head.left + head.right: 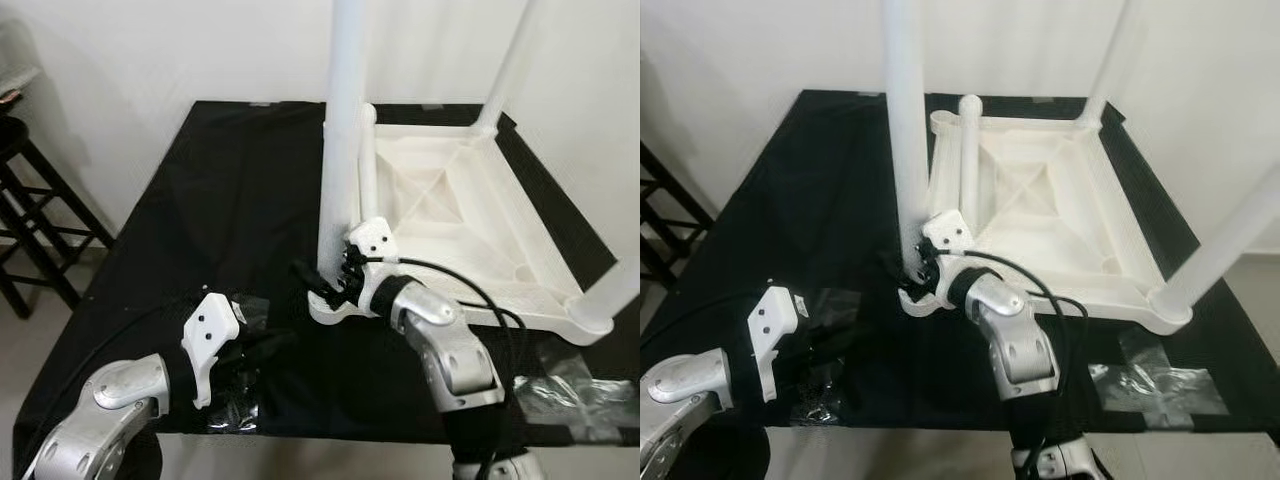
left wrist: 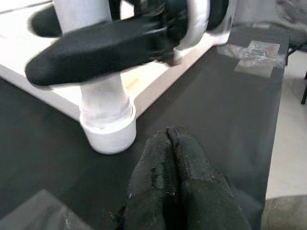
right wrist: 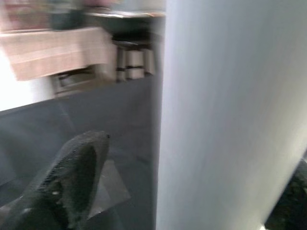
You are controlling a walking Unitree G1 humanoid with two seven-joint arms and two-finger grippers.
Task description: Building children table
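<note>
Black cloth (image 1: 200, 200), right hand (image 1: 330, 275) gripping table leg (image 1: 342, 140), fingertips hidden

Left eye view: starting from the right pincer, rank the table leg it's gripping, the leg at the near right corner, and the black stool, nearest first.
1. Gripped table leg: upright at the near left corner, with the right pincer closed around its base.
2. Near right corner leg: across the upturned tabletop, to the right.
3. Black stool: on the floor, far left, beyond the black work surface.
</note>
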